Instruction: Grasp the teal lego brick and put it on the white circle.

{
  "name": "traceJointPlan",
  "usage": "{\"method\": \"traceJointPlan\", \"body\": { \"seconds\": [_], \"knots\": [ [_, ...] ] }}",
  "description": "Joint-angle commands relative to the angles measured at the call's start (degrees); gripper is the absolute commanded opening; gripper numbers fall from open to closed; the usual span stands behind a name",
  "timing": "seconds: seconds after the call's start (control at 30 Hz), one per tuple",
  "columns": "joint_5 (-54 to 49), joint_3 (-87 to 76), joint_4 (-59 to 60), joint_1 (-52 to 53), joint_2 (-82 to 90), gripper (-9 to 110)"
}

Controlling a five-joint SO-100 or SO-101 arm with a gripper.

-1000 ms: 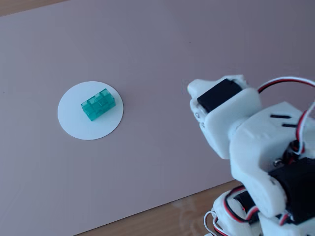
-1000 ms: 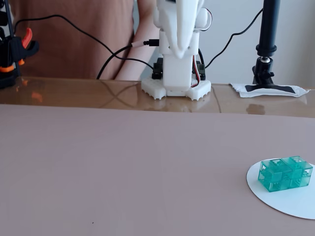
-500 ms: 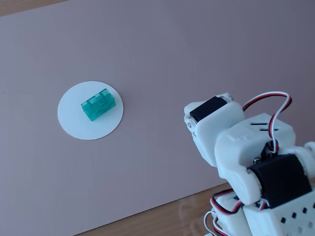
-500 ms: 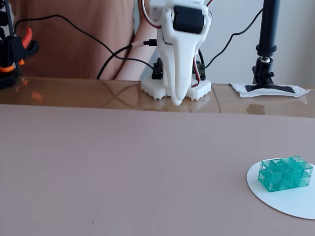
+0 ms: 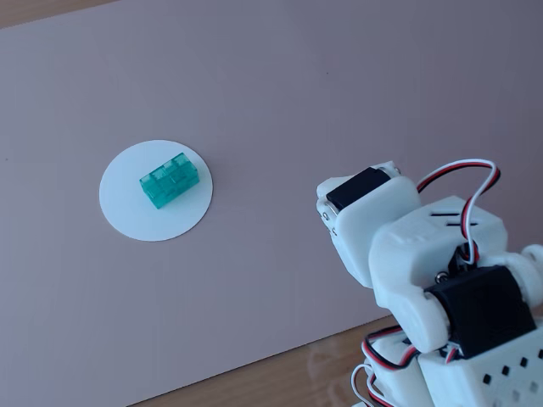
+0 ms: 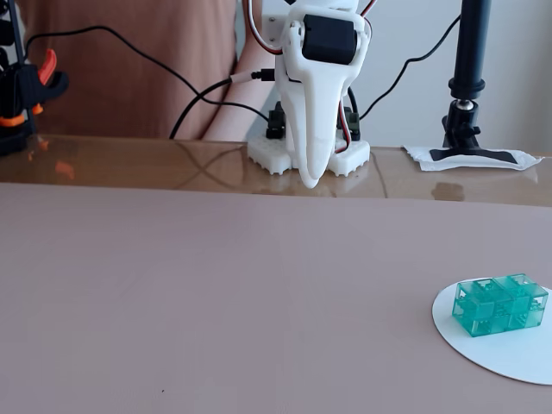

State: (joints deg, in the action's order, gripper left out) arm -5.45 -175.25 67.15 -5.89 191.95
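Observation:
The teal lego brick (image 5: 170,179) lies on the white circle (image 5: 136,212), a little right of its middle in this fixed view. In the other fixed view the brick (image 6: 502,304) sits on the circle (image 6: 517,355) at the lower right. My gripper (image 6: 310,179) slants down close to the arm's base, far from the brick, with its white fingers pressed together and nothing between them. In the first fixed view only the arm's folded white body (image 5: 382,229) shows at the lower right; the fingertips are hidden.
A pale pink mat (image 5: 339,102) covers the wooden table (image 5: 280,373). A black camera pole (image 6: 470,78) stands taped down at the back right. An orange and black clamp (image 6: 26,86) is at the far left. Black cables (image 6: 198,95) run behind the base.

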Motion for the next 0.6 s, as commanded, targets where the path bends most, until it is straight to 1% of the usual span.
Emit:
{"method": "traceJointPlan", "body": {
  "seconds": [0.0,0.17,0.23,0.57],
  "knots": [
    [0.88,0.18,-0.7,-0.09,0.44,0],
    [0.44,0.18,-0.7,-0.18,0.44,2],
    [0.35,0.18,-0.7,-0.18,0.44,0],
    [0.35,0.18,-0.7,-0.18,0.44,0]
  ]
}}
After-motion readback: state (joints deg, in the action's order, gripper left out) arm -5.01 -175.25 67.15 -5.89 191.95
